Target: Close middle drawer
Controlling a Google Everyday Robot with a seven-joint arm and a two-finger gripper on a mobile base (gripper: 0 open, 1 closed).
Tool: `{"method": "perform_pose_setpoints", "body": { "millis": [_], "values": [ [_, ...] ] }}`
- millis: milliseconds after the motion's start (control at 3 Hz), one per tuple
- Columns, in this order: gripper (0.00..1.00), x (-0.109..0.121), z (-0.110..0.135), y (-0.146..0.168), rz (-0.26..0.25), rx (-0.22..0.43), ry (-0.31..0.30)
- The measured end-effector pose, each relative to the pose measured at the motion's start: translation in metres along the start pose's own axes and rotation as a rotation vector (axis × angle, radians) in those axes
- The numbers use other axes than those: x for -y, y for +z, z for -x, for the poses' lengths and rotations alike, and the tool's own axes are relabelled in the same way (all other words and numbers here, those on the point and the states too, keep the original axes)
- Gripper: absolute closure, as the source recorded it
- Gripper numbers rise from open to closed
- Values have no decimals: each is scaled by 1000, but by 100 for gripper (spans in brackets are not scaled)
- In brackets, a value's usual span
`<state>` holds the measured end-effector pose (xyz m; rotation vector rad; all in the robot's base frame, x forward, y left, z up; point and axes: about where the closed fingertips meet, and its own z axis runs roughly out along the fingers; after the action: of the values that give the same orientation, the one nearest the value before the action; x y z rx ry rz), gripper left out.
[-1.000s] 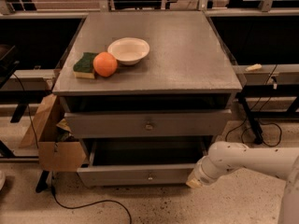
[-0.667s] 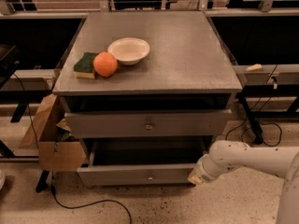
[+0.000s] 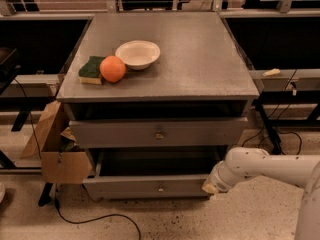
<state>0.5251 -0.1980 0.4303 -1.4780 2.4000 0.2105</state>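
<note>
Low at right, the gripper [image 3: 210,186] seemingly touches middle drawer [image 3: 130,188].

White pincer [image 3: 210,186] at right end of grey middle drawer [image 3: 140,187].

**Where everything sits around the drawer cabinet**

So on the cabinet top [image 3: 200,59], everything's bunched on the left half. The bowl [image 3: 138,54] is furthest back, the orange [image 3: 112,68] sits just in front-left of it, and the sponge [image 3: 90,69] is right up against the orange's left side.

Under the top is the upper drawer [image 3: 125,133]. Below that is the middle drawer [image 3: 140,188], sticking out further toward the camera.

The gripper [image 3: 210,186] is down low at the right end of the middle drawer's front, and the arm [image 3: 270,166] reaches in from the right.

A cardboard box [image 3: 57,159] sits on the floor against the cabinet's left side, and a cable [image 3: 100,218] lies on the floor in front of it.
</note>
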Motion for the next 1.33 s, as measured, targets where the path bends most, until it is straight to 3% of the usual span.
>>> {"method": "perform_pose_setpoints", "body": {
  "millis": [1000, 1333],
  "values": [
    [12, 17, 35, -3, -18, 31, -59],
    [0, 12, 33, -4, -18, 30, -60]
  ]
}}
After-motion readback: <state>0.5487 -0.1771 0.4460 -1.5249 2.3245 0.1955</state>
